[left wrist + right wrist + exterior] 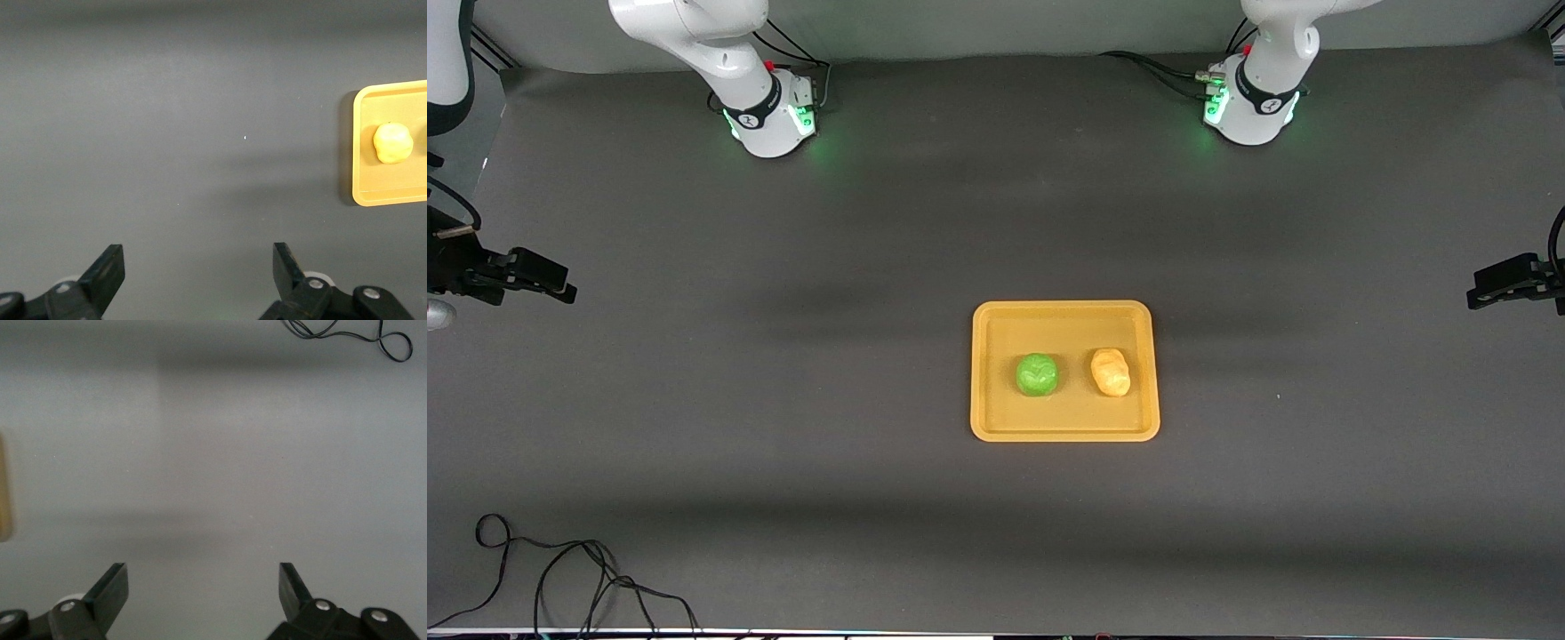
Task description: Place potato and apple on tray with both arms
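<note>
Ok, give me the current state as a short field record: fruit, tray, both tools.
apple: on the tray, beside the potato, toward the right arm's end
potato: on the tray, toward the left arm's end; apart from the apple
tray: flat on the table, holds both fruit
left tool: open, empty, over bare table at the left arm's end, waiting
right tool: open, empty, over bare table at the right arm's end
task state: both items placed

One tray (1064, 431), one apple (1037, 374), one potato (1111, 372), two arms (720, 53), one cable (560, 573)
</note>
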